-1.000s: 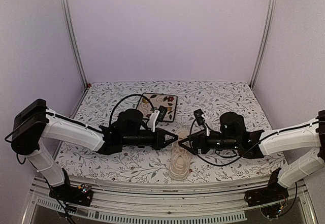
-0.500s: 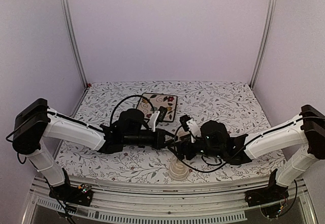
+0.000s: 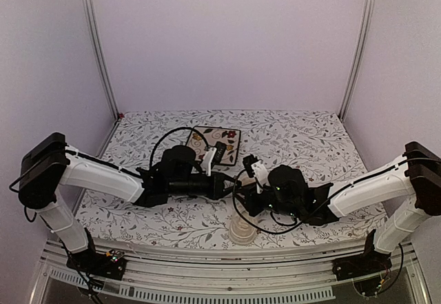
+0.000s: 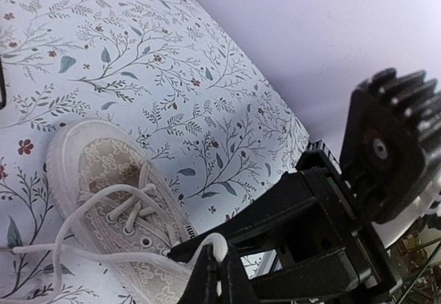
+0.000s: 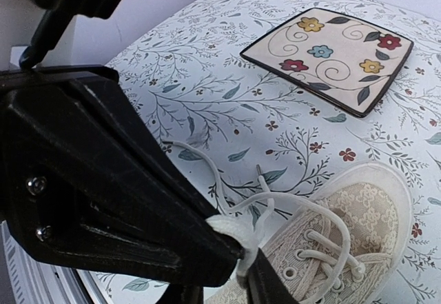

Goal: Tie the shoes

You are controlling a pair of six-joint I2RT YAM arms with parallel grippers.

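Lying below fingers: sneaker

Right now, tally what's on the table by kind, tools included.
Shoe: 1
Plate: 1
Tools: 2, the left tool shut on a lace, and the right tool
Total: 4

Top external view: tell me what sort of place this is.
Probably a robot test booth: plain walls on aluminium posts, a floral-covered table, and staged props, a sneaker and plate.
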